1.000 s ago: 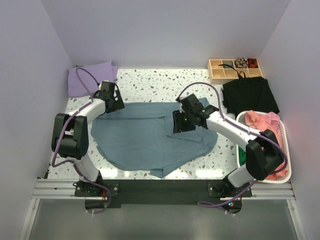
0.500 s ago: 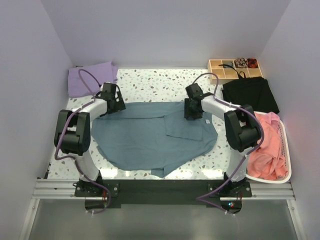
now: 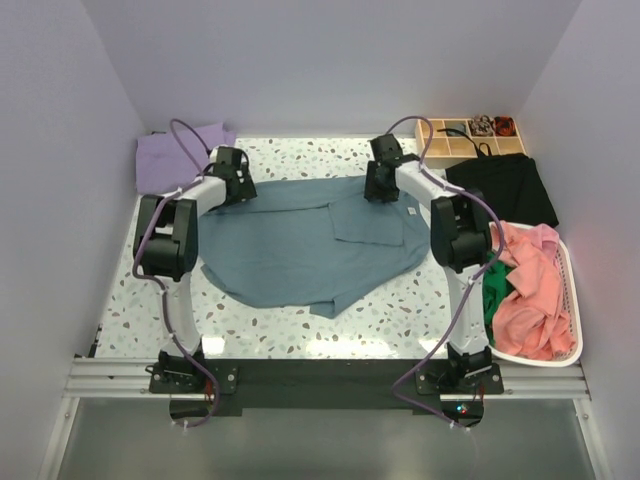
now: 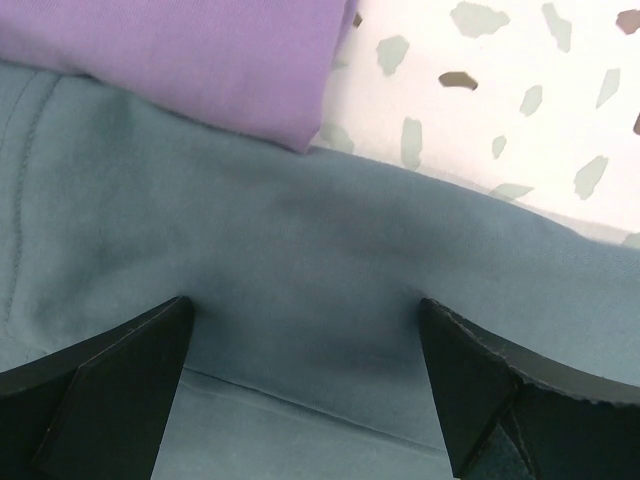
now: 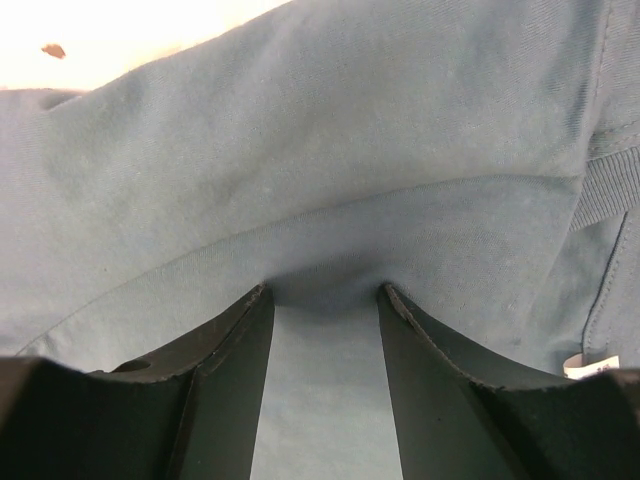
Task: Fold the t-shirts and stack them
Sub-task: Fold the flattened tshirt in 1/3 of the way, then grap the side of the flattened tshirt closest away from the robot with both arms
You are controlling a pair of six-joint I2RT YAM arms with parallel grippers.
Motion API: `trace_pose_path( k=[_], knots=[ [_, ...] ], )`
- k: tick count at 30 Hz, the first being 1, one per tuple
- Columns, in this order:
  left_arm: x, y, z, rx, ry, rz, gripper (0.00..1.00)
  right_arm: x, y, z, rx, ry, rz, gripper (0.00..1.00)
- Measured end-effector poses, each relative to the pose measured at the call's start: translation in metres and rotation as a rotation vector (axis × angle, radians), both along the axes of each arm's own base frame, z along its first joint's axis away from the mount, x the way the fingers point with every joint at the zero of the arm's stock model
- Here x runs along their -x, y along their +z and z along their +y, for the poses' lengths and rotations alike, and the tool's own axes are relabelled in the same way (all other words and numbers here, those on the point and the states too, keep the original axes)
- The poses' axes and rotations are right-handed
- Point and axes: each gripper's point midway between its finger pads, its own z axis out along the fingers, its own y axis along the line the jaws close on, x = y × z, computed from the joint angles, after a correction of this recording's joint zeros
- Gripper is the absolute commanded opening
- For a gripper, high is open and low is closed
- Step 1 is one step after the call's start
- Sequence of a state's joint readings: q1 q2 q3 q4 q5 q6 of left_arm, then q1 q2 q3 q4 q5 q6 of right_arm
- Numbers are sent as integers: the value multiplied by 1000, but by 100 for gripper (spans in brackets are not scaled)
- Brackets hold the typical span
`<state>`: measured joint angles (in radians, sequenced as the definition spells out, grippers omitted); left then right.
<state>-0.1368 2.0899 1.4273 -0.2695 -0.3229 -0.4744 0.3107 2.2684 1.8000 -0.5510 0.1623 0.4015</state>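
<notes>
The large slate-blue t-shirt [image 3: 290,250] lies spread flat mid-table, with one sleeve folded in over its body. The lavender t-shirt [image 3: 175,155] lies at the back left, and its edge shows in the left wrist view [image 4: 200,60]. My left gripper [image 3: 235,187] rests on the blue shirt's far left edge with its jaws wide apart over the cloth [image 4: 305,300]. My right gripper [image 3: 380,187] rests on the shirt's far right edge. Its jaws are partly open, and the cloth [image 5: 325,290] bunches at their tips. Salmon-pink t-shirts [image 3: 535,290] fill a basket.
A white basket [image 3: 570,280] stands at the right edge with green cloth [image 3: 497,290] in it. A black garment [image 3: 500,190] lies at the back right. Behind it is a wooden compartment tray [image 3: 470,138]. Walls close in the left, right and back.
Both grippers moved toward the back of the table, and the blue shirt slid back with them. The right arm swung from the shirt's middle to its far edge.
</notes>
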Motion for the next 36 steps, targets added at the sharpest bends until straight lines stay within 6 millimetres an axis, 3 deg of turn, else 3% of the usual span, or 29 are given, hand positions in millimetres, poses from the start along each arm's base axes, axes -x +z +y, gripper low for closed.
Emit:
trace_pose_path(
  k=[4,7,9,11,15,18,20,23,27,32,34,36],
  knots=[
    [-5,1,-2,0,-12,-6,100,-7,2,1,-19,32,-17,52],
    [-2,3,-4,8,-25,-22,100,0,4,2,-44,70,-41,53],
    [16,7,-7,20,-38,-20,100,12,7,4,-69,95,-41,54],
    [47,19,-11,27,-48,-22,100,33,16,6,-103,125,-28,54],
    [85,67,-23,81,-57,-121,100,61,58,20,-160,195,-74,54],
    [109,89,-20,123,-22,-198,100,80,89,46,-195,279,-131,54],
    [132,81,-15,148,16,-196,100,95,99,64,-215,335,-146,54],
    [172,51,-11,195,80,-137,100,119,93,86,-237,407,-118,54],
    [216,25,-8,256,168,-86,100,142,70,88,-235,432,-41,54],
    [227,36,-4,315,270,-145,95,142,66,81,-227,427,-34,54],
    [230,43,0,334,312,-183,90,142,66,81,-226,428,-34,54],
    [236,46,5,343,354,-208,76,142,66,81,-225,430,-34,54]
  ],
)
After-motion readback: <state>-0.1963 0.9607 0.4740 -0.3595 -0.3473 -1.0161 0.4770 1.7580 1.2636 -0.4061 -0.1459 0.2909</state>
